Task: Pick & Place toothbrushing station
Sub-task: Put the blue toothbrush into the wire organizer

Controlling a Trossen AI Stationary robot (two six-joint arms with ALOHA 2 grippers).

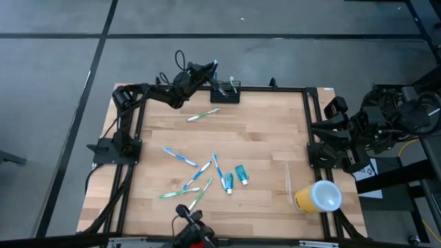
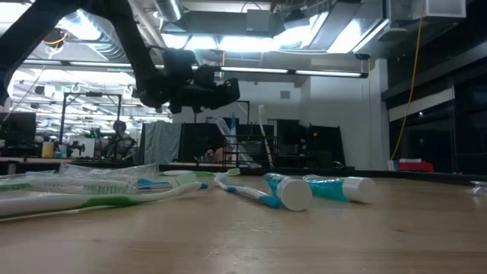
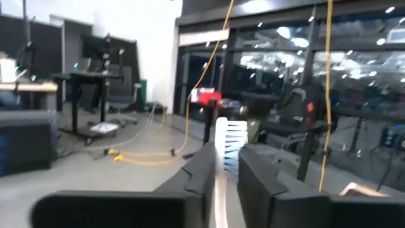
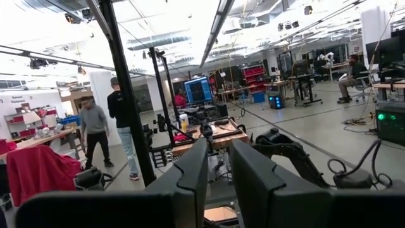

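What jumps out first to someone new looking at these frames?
The left gripper, raised at the table's far edge beside the small black wire-mesh holder, pinches a white-bristled toothbrush. Loose toothbrushes and two teal toothpaste tubes lie mid-table. A yellow cup with a white round lid lies at the near right corner; the right arm waits off-table.

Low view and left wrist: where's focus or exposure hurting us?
Low view: the nearest toothbrush is soft, the toothpaste tube sharper, and ceiling lights glare behind the silhouetted left end effector. Left wrist view: the held toothbrush is blurred, its white bristles nearly washed out. High view: evenly lit, no glare on the table.
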